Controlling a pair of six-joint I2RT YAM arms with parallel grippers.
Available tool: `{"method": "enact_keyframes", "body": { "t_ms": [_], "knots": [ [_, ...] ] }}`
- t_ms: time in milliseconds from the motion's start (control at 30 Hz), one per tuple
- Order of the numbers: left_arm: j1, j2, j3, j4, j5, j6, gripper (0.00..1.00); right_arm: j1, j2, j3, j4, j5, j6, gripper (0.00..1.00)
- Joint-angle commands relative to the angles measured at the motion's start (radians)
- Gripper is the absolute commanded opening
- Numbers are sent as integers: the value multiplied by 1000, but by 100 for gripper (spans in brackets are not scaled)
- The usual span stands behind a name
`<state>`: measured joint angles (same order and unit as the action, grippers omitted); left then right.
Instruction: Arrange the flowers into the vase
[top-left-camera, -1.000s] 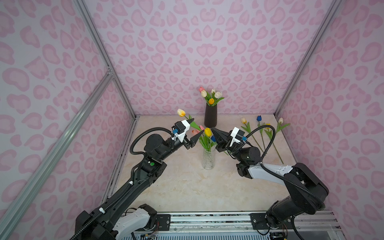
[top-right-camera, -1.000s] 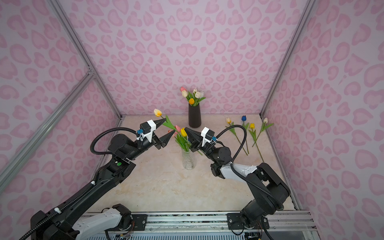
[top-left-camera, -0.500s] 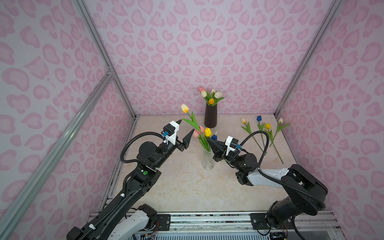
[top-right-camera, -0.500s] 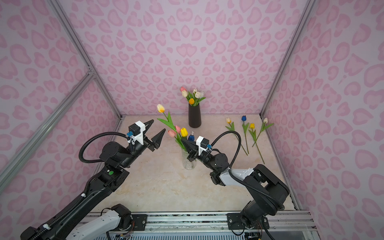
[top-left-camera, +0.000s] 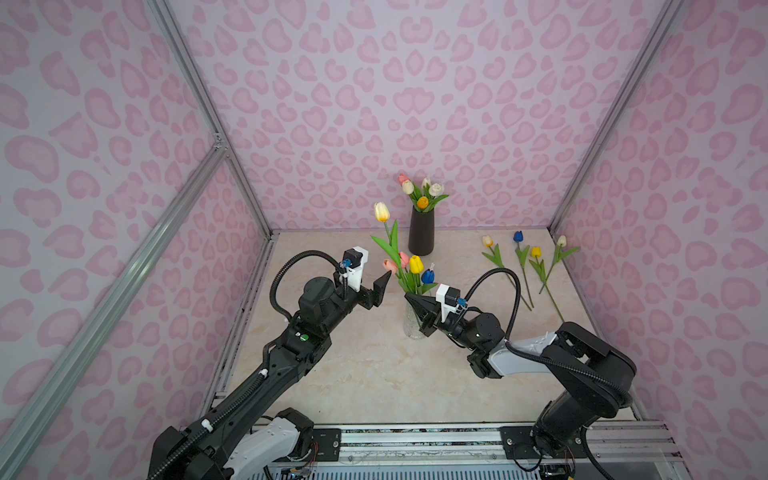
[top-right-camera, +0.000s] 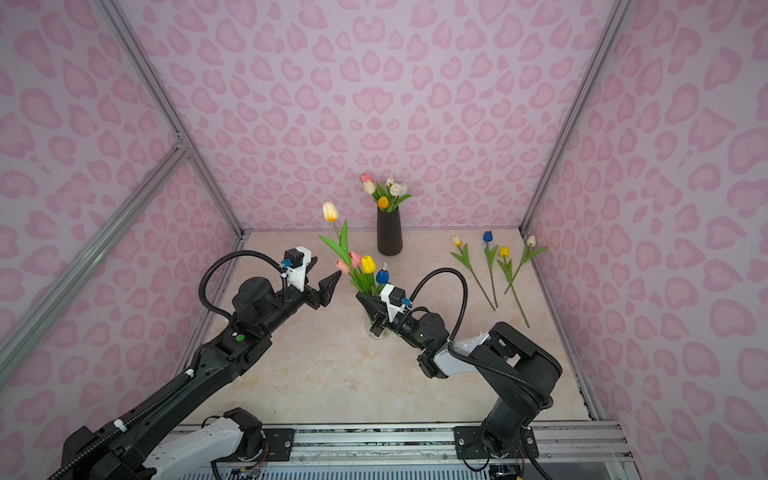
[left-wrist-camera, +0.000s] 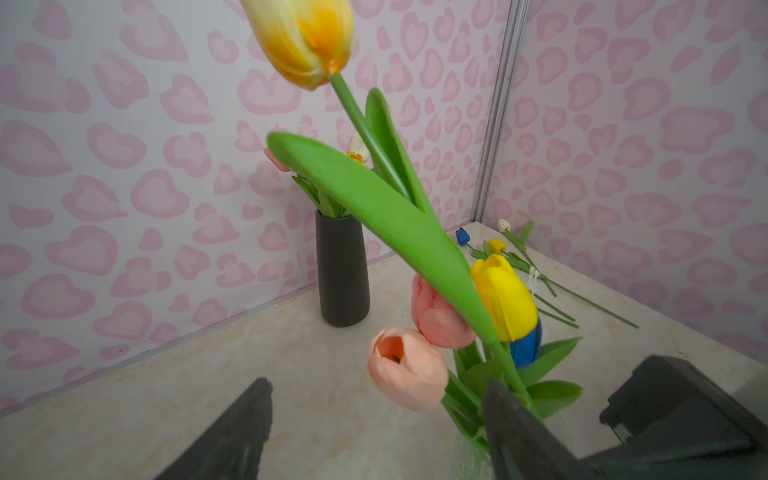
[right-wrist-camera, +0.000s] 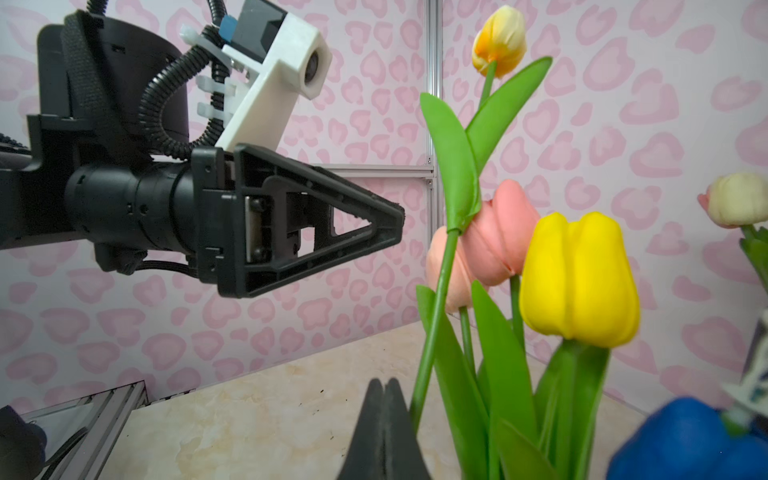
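1. Placement of one flower looks to be the step in hand. The tall cream-yellow tulip (top-left-camera: 381, 212) has its stem running down into the bunch in the clear glass vase (top-left-camera: 411, 327) at mid-counter (top-left-camera: 374, 374). It leans toward the left arm's side and rises well above the other heads. Its lower end is hidden.
2. Sharing that vase are a peach tulip (top-left-camera: 390, 266), a pink tulip (top-left-camera: 403, 258), a yellow tulip (top-left-camera: 415, 264) and a blue tulip (top-left-camera: 428, 276).
3. The left fingers (top-left-camera: 380, 286) stand wide apart and hold nothing, just beside the peach tulip. In the left wrist view one finger overlaps the tall stem, and I cannot tell whether they touch.
4. The right fingers (top-left-camera: 417, 303) are pressed together on the tall tulip's thin stem. Their tip sits at the vase's mouth, probably to lower the stem into place.
5. Four loose tulips lie flat on the counter near the right wall, well apart from the glass vase: cream (top-left-camera: 487, 241), blue (top-left-camera: 518, 237), yellow (top-left-camera: 536, 251) and white (top-left-camera: 561, 240). A black vase (top-left-camera: 421, 230) at the back wall holds its own bunch.
6. Next, I judge, the right arm is the nearer one for those. It must spread its fingers and back out of the leaves without dragging the leaning stem. Then it should pinch one thin stem off the counter and thread that stem's end into a mouth already crowded.
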<state>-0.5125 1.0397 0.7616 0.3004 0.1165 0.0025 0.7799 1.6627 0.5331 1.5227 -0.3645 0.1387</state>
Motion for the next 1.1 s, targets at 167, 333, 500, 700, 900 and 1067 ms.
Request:
{"method": "enact_keyframes", "body": {
  "t_ms": [167, 333, 500, 700, 900, 1067],
  "knots": [
    [-1, -11, 25, 31, 144, 61, 79, 5, 46, -3, 36, 25, -11, 0],
    [-1, -36, 7, 45, 207, 85, 77, 5, 68, 10, 23, 26, -3, 0],
    [-1, -9, 24, 25, 201, 88, 65, 5, 89, 21, 36, 11, 14, 0],
    [-1, -29, -13, 43, 170, 87, 52, 7, 82, 11, 37, 2, 22, 0],
    [-1, -44, -24, 32, 155, 89, 45, 12, 34, -17, -3, -26, 20, 6],
    [-1, -49, -42, 39, 123, 94, 34, 40, -70, -54, -157, -18, -56, 12]
  ]
}}
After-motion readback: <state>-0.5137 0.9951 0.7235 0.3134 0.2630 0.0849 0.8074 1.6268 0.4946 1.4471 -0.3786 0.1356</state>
